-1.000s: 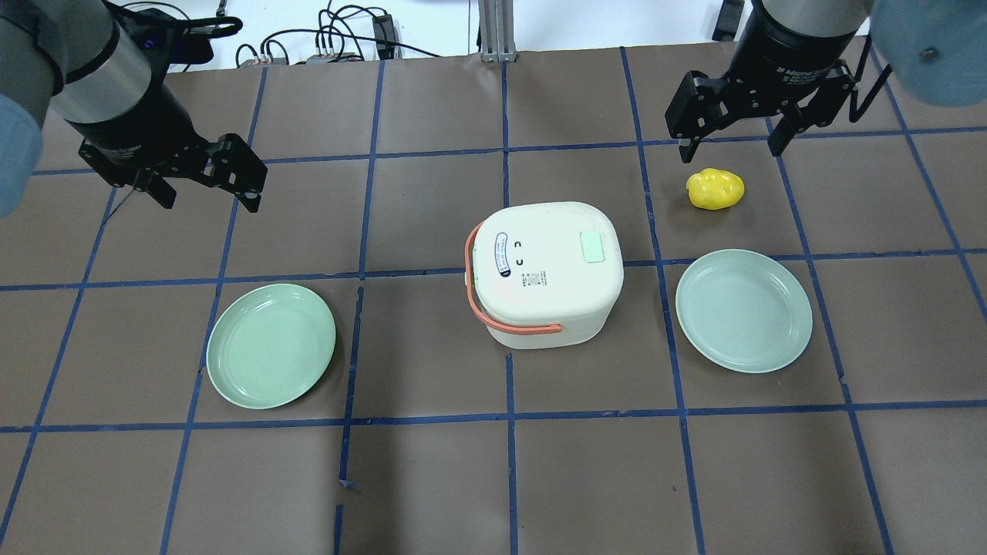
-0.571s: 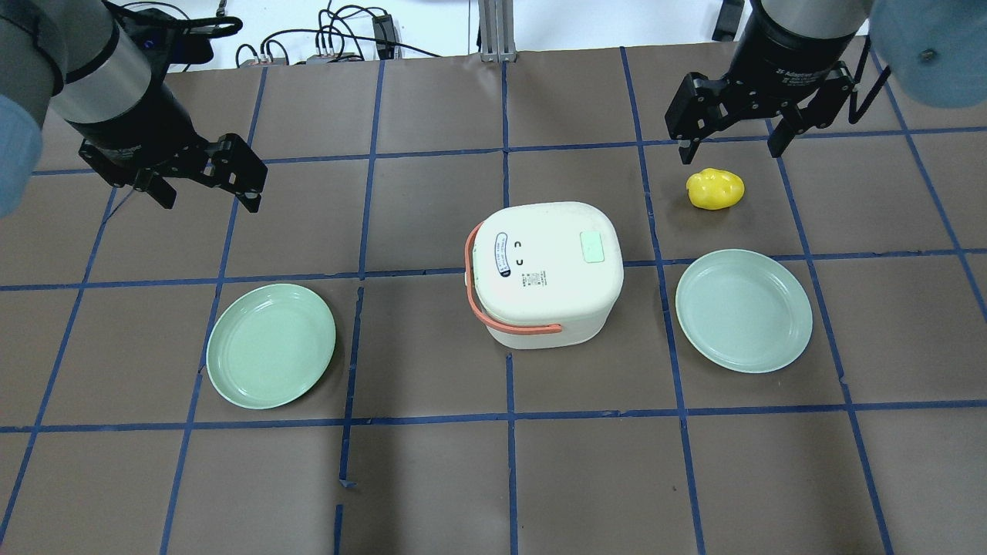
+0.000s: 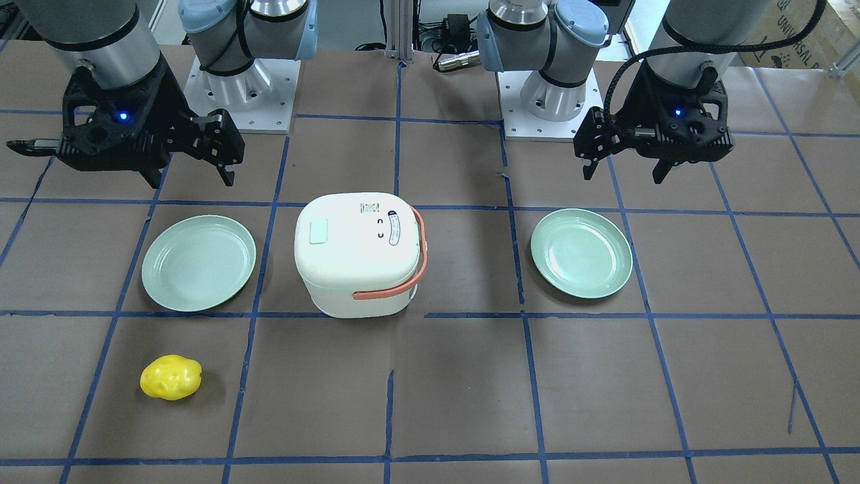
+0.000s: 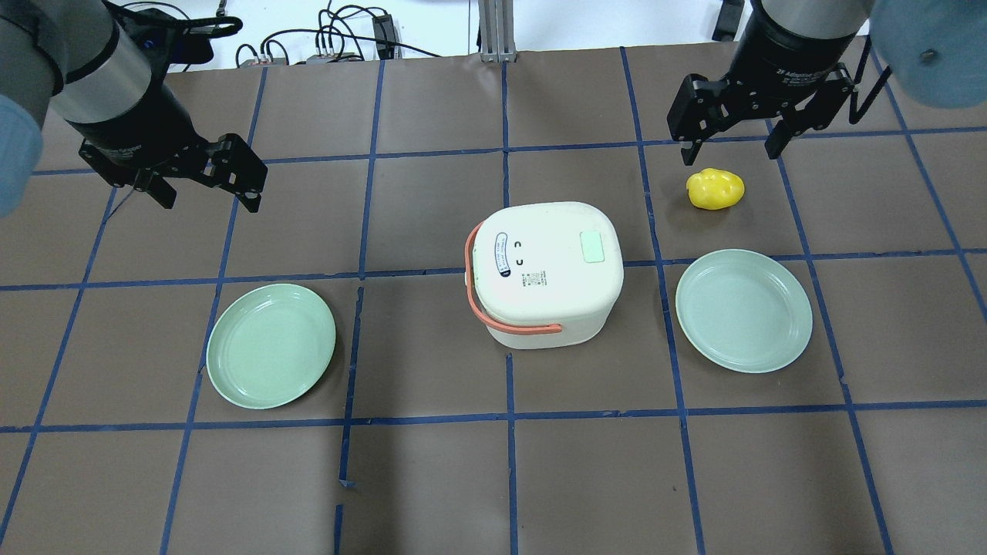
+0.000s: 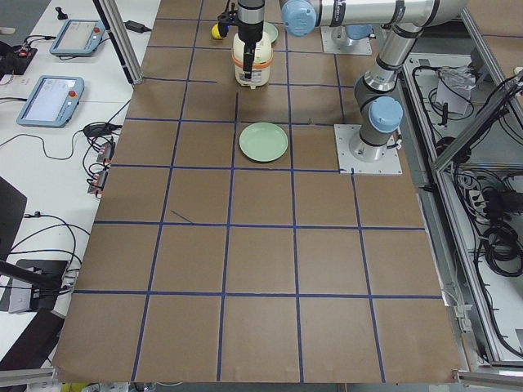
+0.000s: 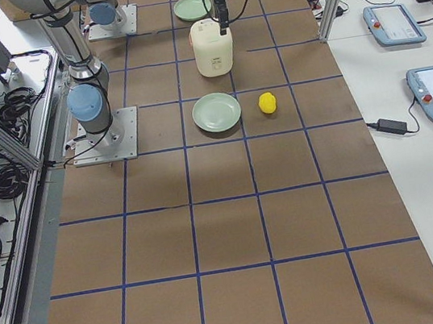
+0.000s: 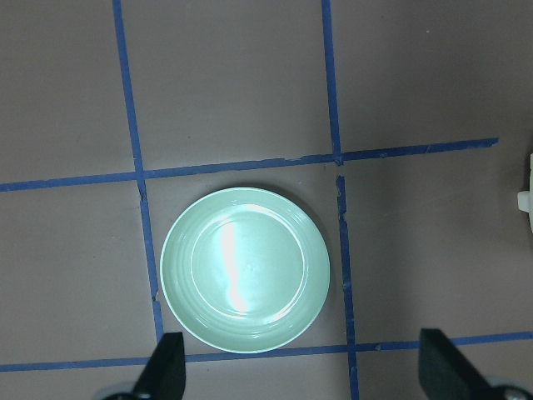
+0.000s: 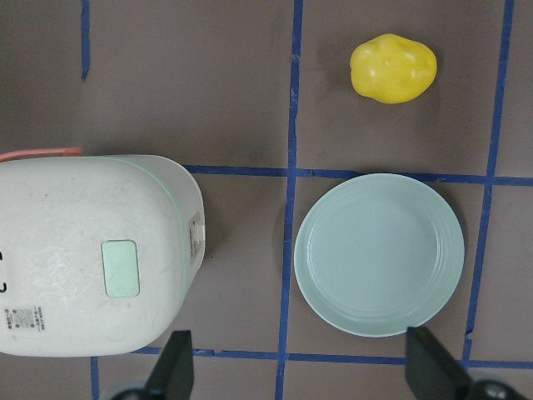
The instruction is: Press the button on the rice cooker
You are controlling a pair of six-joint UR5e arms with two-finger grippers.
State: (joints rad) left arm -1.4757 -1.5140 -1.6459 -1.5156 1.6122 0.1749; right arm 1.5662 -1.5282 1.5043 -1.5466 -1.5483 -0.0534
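Observation:
The white rice cooker [image 4: 544, 270] with an orange handle stands at the table's middle, lid shut. Its pale green button [image 4: 592, 247] is on the lid's right side. The cooker also shows in the front view [image 3: 356, 252] with its button [image 3: 317, 232], and in the right wrist view [image 8: 92, 250] with its button [image 8: 122, 268]. My right gripper [image 4: 729, 153] is open and empty, hovering beyond the cooker to its right. My left gripper [image 4: 208, 194] is open and empty, high over the table's far left, well away from the cooker.
A green plate [image 4: 271, 345] lies left of the cooker, another plate [image 4: 744, 310] lies to its right. A yellow lumpy object [image 4: 715, 189] lies just under the right gripper. Cables run along the far table edge.
The right gripper has closed very slightly. The left gripper, cooker, plates and yellow object have not moved.

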